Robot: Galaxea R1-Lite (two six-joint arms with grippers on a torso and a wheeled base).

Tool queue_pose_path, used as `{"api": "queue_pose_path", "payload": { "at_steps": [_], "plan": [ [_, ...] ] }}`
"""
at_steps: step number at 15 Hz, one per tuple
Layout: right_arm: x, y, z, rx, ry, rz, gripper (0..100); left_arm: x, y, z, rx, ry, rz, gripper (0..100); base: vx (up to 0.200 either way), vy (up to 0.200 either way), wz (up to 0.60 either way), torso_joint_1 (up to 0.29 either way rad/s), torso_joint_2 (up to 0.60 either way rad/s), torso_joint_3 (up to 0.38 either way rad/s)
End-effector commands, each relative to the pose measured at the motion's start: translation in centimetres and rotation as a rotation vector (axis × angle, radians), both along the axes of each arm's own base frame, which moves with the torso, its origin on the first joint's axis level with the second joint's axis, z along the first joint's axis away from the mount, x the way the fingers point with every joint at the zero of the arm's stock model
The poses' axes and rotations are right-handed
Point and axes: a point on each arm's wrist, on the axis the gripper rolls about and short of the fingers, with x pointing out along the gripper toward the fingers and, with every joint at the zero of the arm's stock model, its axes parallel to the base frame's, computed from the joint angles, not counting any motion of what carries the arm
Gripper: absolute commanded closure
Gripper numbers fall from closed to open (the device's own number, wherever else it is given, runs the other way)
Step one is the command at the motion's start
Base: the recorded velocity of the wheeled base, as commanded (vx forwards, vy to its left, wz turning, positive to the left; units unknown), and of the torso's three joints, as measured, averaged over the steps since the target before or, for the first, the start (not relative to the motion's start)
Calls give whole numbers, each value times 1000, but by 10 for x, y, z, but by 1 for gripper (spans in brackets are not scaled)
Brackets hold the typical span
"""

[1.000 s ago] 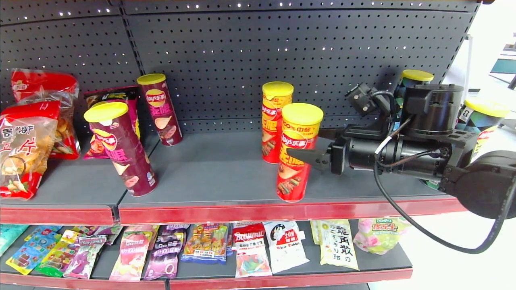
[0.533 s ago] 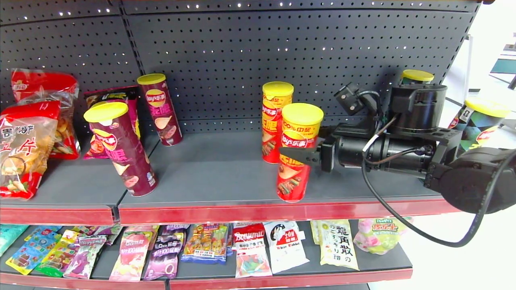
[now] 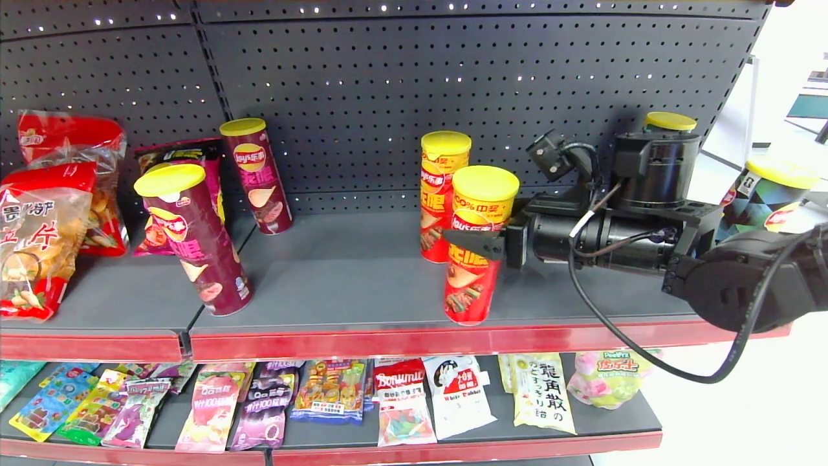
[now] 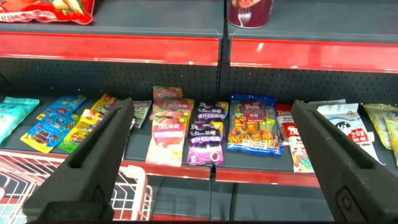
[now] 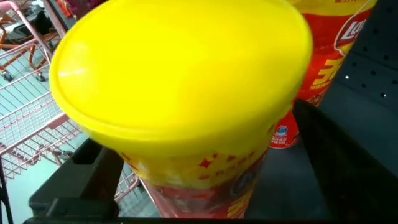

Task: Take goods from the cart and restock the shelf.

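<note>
R claw (image 3: 475, 236) released: jaws spread either side of front red can (image 3: 469, 291), w/ slim gaps showing in R wrist view. Near finger (image 3: 467, 244) crosses the can's label just under the Lay's logo. Can stands upright on upper shelf (image 3: 362, 278), approx mid-length, near front edge. 2nd red can (image 3: 443, 194) just beside at 11 o'clock; touching or not, can't tell. Purple can (image 3: 194, 239) well apart at 9 o'clock, another purple can (image 3: 255, 175) at 10 o'clock by back panel. Green cans (image 3: 770, 194) at 3 o'clock, beyond R arm. Red chip bags (image 3: 45, 233) far out at 9 o'clock. L claw (image 4: 212, 106) also released, fingers wide, facing candy packets (image 4: 205, 134) on lower shelf (image 4: 261, 177); cart (image 4: 134, 193) near that shelf.
</note>
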Motion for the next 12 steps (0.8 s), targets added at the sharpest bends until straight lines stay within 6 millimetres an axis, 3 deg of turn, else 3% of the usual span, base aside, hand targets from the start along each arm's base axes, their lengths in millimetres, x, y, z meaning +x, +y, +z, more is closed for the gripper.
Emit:
{"api": "queue_pose_path", "payload": {
  "at_steps": [1,4,8,12],
  "plan": [
    [1,1,-1,1,-1,2,100,0,0,0,0,1,1,0,0,0,0,0,0,0],
    [-2,4,-3,-2,3,19,100,0,0,0,0,1,1,0,0,0,0,0,0,0],
    [3,11,18,50,-91,150,100,0,0,0,0,1,1,0,0,0,0,0,0,0],
    [8,18,8,35,-111,338,100,0,0,0,0,1,1,0,0,0,0,0,0,0]
  ]
}}
